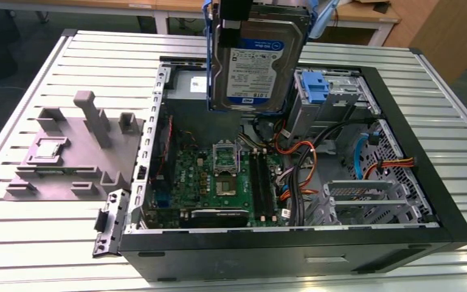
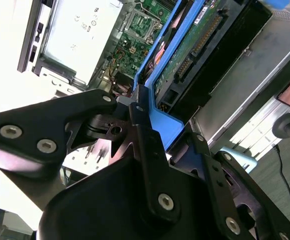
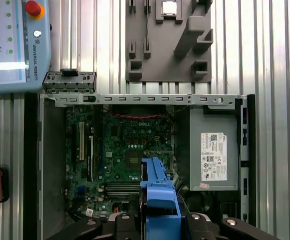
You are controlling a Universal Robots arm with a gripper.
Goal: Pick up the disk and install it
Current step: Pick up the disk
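One grey block (image 1: 71, 152) lies on the worktop (image 1: 39, 243) at the exterior view's left. Next, my hand (image 2: 140, 112) is clenched on the disk (image 1: 258, 61), holding it upright in the air over the open computer case (image 1: 440, 188).

In the exterior view, a grey plastic fixture (image 1: 71, 152) sits at nine o'clock of the open computer case (image 1: 428, 182) on the slatted table (image 1: 39, 243). A green motherboard (image 1: 217, 176) lies inside the case.
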